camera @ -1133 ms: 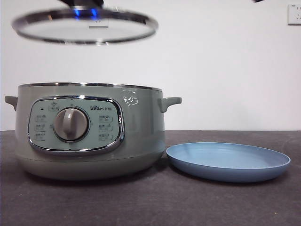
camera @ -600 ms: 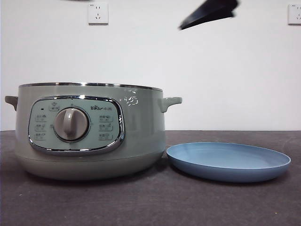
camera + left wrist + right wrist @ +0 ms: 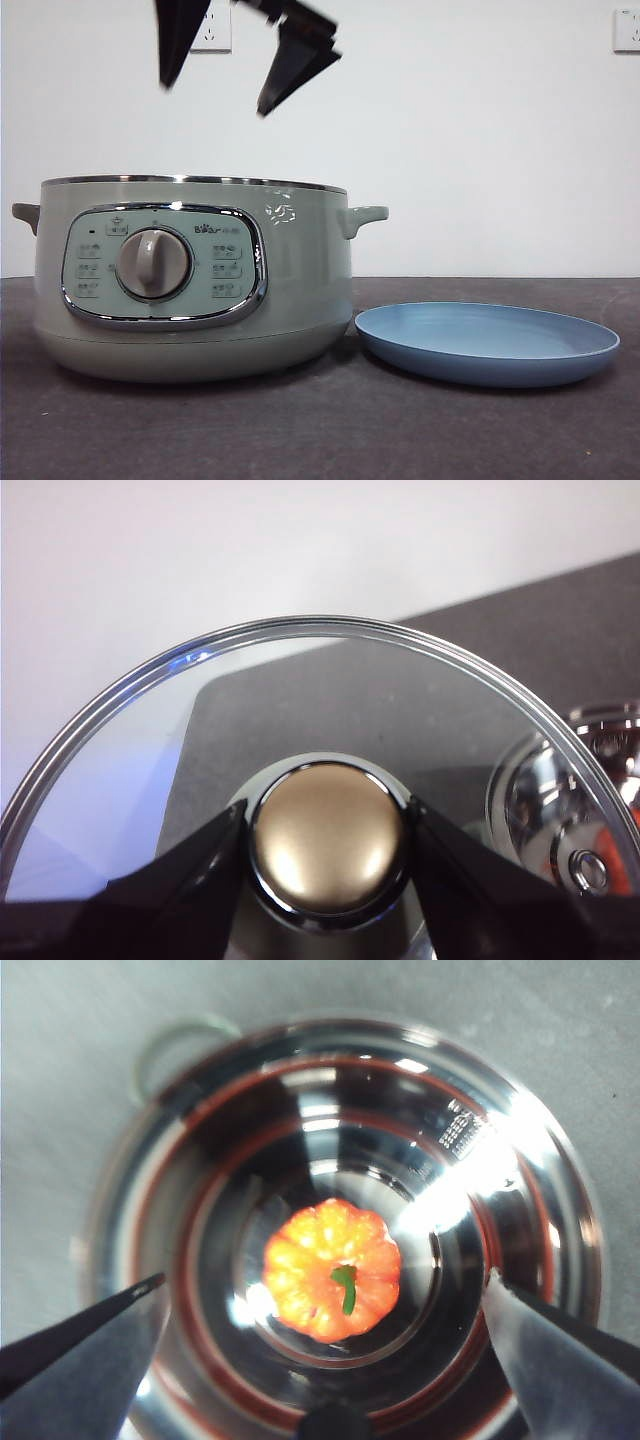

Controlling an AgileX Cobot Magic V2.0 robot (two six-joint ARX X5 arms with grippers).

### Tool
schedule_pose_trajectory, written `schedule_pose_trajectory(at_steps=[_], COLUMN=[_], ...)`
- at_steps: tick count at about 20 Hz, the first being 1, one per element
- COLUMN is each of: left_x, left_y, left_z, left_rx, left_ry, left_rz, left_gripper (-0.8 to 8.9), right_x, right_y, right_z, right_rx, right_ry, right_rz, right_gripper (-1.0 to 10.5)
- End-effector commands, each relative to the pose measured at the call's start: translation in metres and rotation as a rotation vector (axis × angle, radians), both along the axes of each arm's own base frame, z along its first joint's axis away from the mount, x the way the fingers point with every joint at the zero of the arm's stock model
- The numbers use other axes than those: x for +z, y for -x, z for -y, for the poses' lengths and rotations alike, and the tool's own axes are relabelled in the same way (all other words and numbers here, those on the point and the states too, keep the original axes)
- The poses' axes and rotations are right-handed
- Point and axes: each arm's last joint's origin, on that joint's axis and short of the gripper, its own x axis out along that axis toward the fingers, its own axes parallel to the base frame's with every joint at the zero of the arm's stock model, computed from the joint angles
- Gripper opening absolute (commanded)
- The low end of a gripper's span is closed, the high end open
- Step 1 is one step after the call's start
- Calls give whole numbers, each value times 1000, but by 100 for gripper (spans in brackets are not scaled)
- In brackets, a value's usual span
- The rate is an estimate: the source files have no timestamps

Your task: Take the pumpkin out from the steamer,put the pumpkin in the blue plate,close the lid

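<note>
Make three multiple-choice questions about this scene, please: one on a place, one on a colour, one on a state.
1. Where is the pumpkin?
A. on the blue plate
B. inside the steamer
C. on the table

2. What colour is the plate?
A. light blue
B. red
C. white

3. How is the right gripper?
A. shut on the pumpkin
B. holding the lid
C. open above the steamer

Answers: 1 B, it lies at the pot's bottom; 2 A, the front view shows it; 3 C, jaws spread over the pot, while the left gripper holds the lid by its knob.
</note>
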Motion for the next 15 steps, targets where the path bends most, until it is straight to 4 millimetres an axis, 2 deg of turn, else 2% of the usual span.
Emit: schedule_pose_trajectory(at_steps=[1,12,15], left_x=[6,6,6], left_y=[3,3,3], left_z=[-2,-1,-1], left_rx=[6,-2,-2], left_ry=[5,9,9], left_rz=[37,35,35], left_gripper=[-13,-13,-13], right_x=[-19,-108,-116], right_y=[-3,-29,-33], right_z=[-14,-43,-44], right_rx=[28,41,55], right_ry=[73,200,183], right_rz=[27,-97,-136], right_gripper=[577,567,553])
